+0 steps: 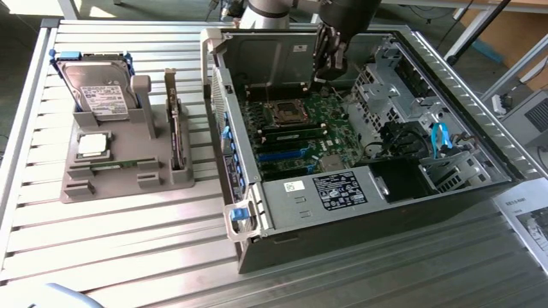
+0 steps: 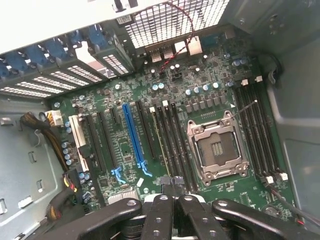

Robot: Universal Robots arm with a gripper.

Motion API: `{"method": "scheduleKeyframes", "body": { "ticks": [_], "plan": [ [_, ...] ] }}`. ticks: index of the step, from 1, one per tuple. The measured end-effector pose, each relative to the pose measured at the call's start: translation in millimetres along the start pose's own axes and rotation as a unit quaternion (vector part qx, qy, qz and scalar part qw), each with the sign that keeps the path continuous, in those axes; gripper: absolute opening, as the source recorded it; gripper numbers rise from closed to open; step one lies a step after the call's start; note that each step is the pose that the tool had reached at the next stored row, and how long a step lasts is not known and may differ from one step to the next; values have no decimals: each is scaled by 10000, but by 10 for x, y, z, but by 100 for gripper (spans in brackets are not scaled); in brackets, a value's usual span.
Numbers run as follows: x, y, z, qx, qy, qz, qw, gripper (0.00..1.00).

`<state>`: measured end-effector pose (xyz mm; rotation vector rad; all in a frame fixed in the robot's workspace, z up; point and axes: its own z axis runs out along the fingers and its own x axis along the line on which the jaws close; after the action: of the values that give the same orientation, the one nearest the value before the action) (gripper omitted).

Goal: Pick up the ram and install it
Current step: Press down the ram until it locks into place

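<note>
While shut, tool hovers over motherboard, beside CPU socket.

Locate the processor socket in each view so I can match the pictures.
Exterior view: the processor socket sits inside the open computer case, just below the claw in the picture.
Wrist view: the processor socket lies between two banks of black memory slots, just beyond the claw.
Shared landmark: the long blue expansion slot.
</note>
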<state>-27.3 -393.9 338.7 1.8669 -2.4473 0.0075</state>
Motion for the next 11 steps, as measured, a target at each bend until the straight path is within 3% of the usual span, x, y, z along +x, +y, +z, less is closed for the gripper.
{"method": "scheduleKeyframes", "body": {
  "ticks": [4, 11],
  "plan": [
    [0, 0, 1, -3, -2, 42, 10000, 10],
    [0, 0, 5, -20, -13, 358, 9994, 10]
  ]
}}
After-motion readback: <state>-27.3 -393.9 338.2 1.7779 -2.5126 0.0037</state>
